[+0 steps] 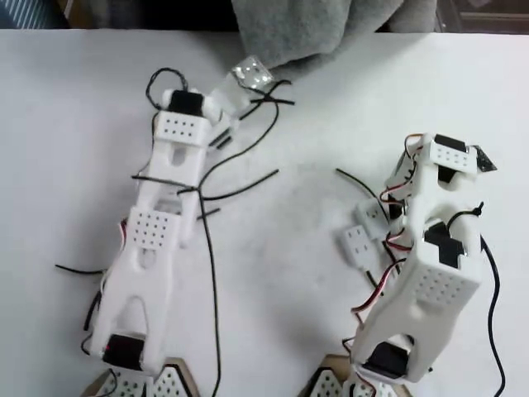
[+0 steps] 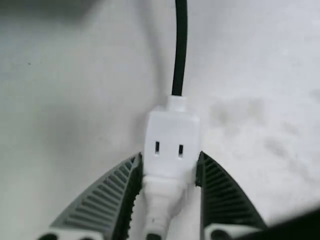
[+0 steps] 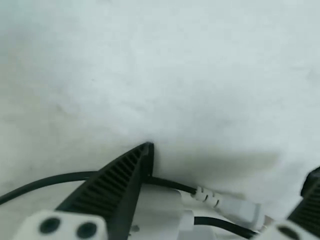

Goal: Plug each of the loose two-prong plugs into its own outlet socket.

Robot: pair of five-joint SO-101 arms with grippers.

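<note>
A white outlet socket (image 2: pixel 171 137) with two slots lies on the white table, its black cord (image 2: pixel 180 47) leading away. My left gripper (image 2: pixel 168 162) is shut on the socket's near end, one finger on each side. A white plug (image 2: pixel 161 205) runs back between the fingers and meets that end. From above, this gripper (image 1: pixel 238 83) is at the far middle of the table. My right gripper (image 3: pixel 230 160) is open wide over another white plug (image 3: pixel 227 202) and a white block (image 3: pixel 160 212) with black cords. Two white sockets (image 1: pixel 361 242) lie beside the right arm (image 1: pixel 430 273).
A grey cloth (image 1: pixel 322 29) hangs over the table's far edge, close to the left gripper. Loose black cords (image 1: pixel 240 188) cross the table around and under the left arm (image 1: pixel 157 223). Bare table (image 1: pixel 289 273) lies between the two arms.
</note>
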